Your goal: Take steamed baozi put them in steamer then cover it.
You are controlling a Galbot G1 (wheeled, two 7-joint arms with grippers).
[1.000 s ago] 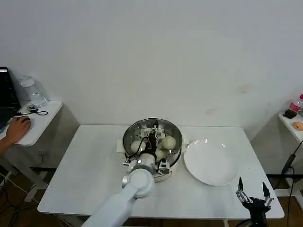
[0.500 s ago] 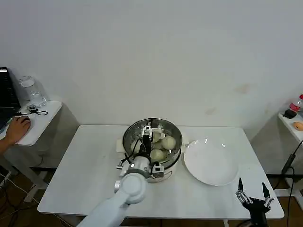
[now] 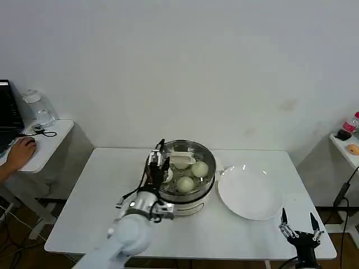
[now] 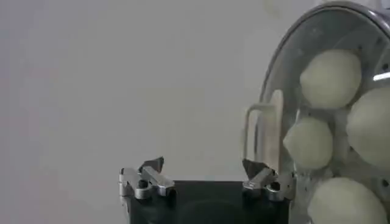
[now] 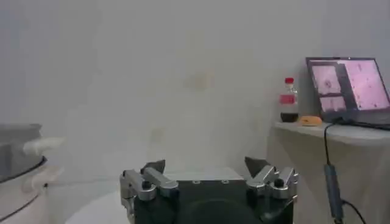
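The right gripper (image 3: 299, 227) hung parked, fingers spread, at the table's (image 3: 101, 207) near right corner. The left gripper (image 3: 160, 162) hovered empty, jaws apart, over the steamer's (image 3: 190, 193) left rim. Four steamed baozi (image 3: 186, 183) lay inside on the tray. A white plate (image 3: 249, 193) sat just right. No writing was legible.

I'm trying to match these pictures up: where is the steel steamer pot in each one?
Head view: steamer mid-table, between left gripper and white plate.
Left wrist view: steamer close by, baozi inside.
Right wrist view: steamer far off beyond the idle right gripper.
Shared landmark: its shiny rim.
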